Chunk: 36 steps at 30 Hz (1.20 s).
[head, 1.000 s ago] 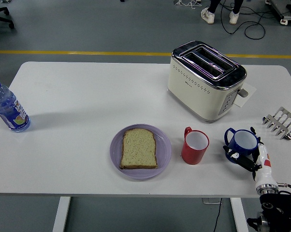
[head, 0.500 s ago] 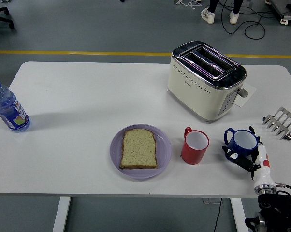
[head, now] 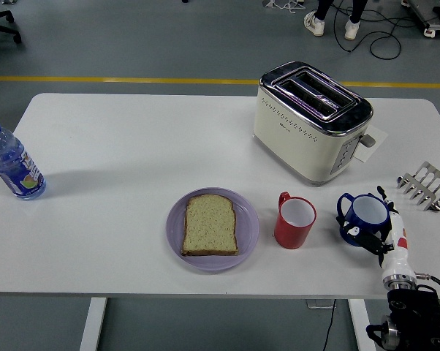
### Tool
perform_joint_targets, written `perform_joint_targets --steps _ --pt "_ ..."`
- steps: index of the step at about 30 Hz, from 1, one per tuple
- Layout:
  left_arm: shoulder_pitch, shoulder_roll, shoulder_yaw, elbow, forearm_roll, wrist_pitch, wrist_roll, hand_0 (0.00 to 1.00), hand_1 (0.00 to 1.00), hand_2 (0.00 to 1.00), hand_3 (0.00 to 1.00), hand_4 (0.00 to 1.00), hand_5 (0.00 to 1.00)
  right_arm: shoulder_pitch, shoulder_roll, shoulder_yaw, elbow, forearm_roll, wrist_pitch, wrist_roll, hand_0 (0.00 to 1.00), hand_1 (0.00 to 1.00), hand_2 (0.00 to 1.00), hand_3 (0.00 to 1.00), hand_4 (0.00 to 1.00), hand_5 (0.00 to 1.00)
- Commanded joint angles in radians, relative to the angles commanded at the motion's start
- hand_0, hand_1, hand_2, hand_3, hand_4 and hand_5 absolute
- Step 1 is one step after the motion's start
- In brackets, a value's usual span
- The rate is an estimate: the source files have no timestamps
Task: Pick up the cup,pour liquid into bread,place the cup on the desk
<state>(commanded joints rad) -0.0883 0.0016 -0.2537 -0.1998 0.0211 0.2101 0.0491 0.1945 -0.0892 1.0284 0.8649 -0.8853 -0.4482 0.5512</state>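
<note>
1. Grey floor with a yellow line lies beyond the white table (head: 132,139).
2. At the table's 5 o'clock corner, the right hand (head: 384,238) has its fingers (head: 359,234) clamped around the blue cup (head: 365,213).
3. Just at the blue cup's 9 o'clock stands a red cup (head: 294,221).
4. Further toward 9 o'clock, bread (head: 210,224) lies on a purple plate (head: 248,228).
5. A toaster (head: 311,121) stands at 1 o'clock, a metal rack (head: 425,185) at 3 o'clock, a bottle (head: 12,162) at 9 o'clock.

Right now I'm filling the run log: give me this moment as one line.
right hand: at blue cup, grip unclear | red cup: untouched | bread: on plate
</note>
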Motion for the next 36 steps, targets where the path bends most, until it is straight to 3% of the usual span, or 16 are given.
perform_joint_targets --steps 4,5,16,17,22,23,28,29,34,36 --pt "-0.001 0.0 0.0 0.0 0.001 0.0 0.0 0.634 0.646 0.653 0.506 0.24 0.855 0.008 0.005 -0.001 -0.02 0.028 0.002 0.024 0.761 0.696 0.791 0.91 0.974 0.042" --pt "-0.001 0.0 0.0 0.0 0.0 0.0 0.0 0.634 0.646 0.653 0.506 0.239 0.855 0.01 0.006 0.0 -0.023 0.035 0.003 0.031 0.701 0.644 0.725 0.849 0.925 0.002" --pt "-0.003 0.0 -0.003 0.0 0.001 0.0 0.0 0.634 0.646 0.653 0.506 0.239 0.855 0.013 0.008 0.005 -0.031 0.078 0.015 0.065 0.677 0.623 0.71 0.79 0.877 0.002" --pt "-0.003 0.0 -0.003 0.0 0.001 0.0 0.0 0.634 0.646 0.653 0.506 0.24 0.856 0.013 0.008 0.004 -0.031 0.083 0.015 0.068 0.607 0.556 0.654 0.714 0.8 0.002" --pt "-0.003 -0.001 -0.003 0.0 0.002 0.0 0.0 0.634 0.646 0.653 0.506 0.24 0.856 0.012 0.007 0.004 -0.03 0.108 0.009 0.084 0.607 0.556 0.654 0.714 0.8 0.002" --pt "-0.003 -0.001 -0.003 0.0 0.001 0.0 0.0 0.635 0.645 0.653 0.506 0.24 0.855 0.012 0.007 0.004 -0.029 0.112 0.007 0.086 0.517 0.483 0.593 0.619 0.777 0.002" --pt "-0.003 -0.001 -0.003 0.0 0.002 0.0 0.0 0.635 0.645 0.653 0.506 0.24 0.855 0.01 0.005 0.007 -0.022 0.12 0.002 0.089 0.517 0.483 0.593 0.619 0.777 0.002" --pt "-0.003 -0.001 -0.002 0.0 0.001 0.0 0.0 0.634 0.645 0.653 0.506 0.24 0.855 0.008 0.004 0.009 -0.017 0.122 0.001 0.087 0.44 0.433 0.557 0.562 0.775 0.002" --pt "-0.004 0.0 -0.004 -0.001 0.003 0.0 0.0 0.634 0.645 0.653 0.506 0.24 0.855 -0.001 -0.001 0.021 0.012 0.114 -0.004 0.078 0.44 0.433 0.557 0.562 0.775 0.002" --pt "-0.004 0.0 -0.005 -0.001 0.003 0.0 0.0 0.634 0.644 0.653 0.506 0.241 0.855 -0.006 -0.004 0.027 0.029 0.108 -0.006 0.076 0.382 0.388 0.531 0.527 0.78 0.002"
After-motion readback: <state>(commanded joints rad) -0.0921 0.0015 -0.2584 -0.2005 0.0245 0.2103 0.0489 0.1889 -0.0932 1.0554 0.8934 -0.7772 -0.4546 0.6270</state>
